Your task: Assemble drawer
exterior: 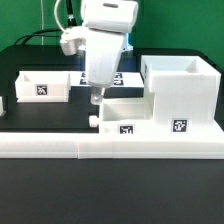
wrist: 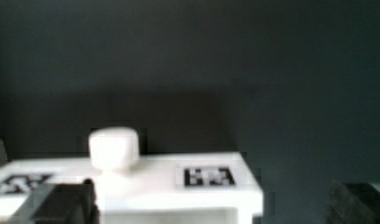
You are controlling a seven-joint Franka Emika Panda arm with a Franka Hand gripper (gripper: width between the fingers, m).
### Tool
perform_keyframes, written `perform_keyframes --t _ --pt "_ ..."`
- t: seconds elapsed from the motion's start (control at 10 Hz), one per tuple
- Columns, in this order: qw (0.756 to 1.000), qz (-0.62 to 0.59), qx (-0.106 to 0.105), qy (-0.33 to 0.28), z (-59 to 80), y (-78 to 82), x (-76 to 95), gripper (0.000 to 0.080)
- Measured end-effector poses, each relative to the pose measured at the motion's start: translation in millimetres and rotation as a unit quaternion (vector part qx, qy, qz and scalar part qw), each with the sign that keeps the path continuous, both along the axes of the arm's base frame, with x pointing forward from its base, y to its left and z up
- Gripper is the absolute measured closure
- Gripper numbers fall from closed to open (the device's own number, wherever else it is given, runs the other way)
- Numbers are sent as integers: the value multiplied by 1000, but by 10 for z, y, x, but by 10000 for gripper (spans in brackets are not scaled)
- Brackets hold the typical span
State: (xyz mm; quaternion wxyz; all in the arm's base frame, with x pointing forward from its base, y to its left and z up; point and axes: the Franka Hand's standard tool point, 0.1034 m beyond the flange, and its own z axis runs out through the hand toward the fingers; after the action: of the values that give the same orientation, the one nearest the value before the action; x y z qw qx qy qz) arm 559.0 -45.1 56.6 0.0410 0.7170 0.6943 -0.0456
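Exterior view first: one white arm (exterior: 105,35) reaches down over the black table (exterior: 30,190), and its gripper (exterior: 95,97) hangs just above the knob (exterior: 93,120) of a tray.

Count the drawer parts and we get three. One big boxy casing (exterior: 180,85) stands on the exterior view's right, open at the top, with one square tag (exterior: 180,126) low on its front.

Two trays, then. The near tray (exterior: 125,113) sits on the side of the casing toward the exterior view's left. Whether it is touching or just beside, I can't tell. Its knob points to the exterior view's left, and one tag shows on its front. The far tray (exterior: 45,86) sits well apart on the exterior view's left, also with one tag showing. Neither tray is inside the casing.

One long low wall (exterior: 110,147) runs along the front of all three parts. Behind the arm, the marker board (exterior: 122,77) lies flat on the table, with four of its tags partly in sight.

Over to the wrist view, and it's blurred. One knob (wrist: 112,148) stands up from a white surface carrying two tags, with dark table beyond. Two dark fingers (wrist: 54,205) flank that surface, set far apart. The gripper is spread wide and has hold of nothing.
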Motion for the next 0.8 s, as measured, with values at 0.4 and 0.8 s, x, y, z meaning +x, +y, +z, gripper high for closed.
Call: perform_keyframes --t 0.4,0.8 --pt "1000 5 1 2 -7 -134 -14 150" --pt "999 18 49 5 -12 -463 -65 150"
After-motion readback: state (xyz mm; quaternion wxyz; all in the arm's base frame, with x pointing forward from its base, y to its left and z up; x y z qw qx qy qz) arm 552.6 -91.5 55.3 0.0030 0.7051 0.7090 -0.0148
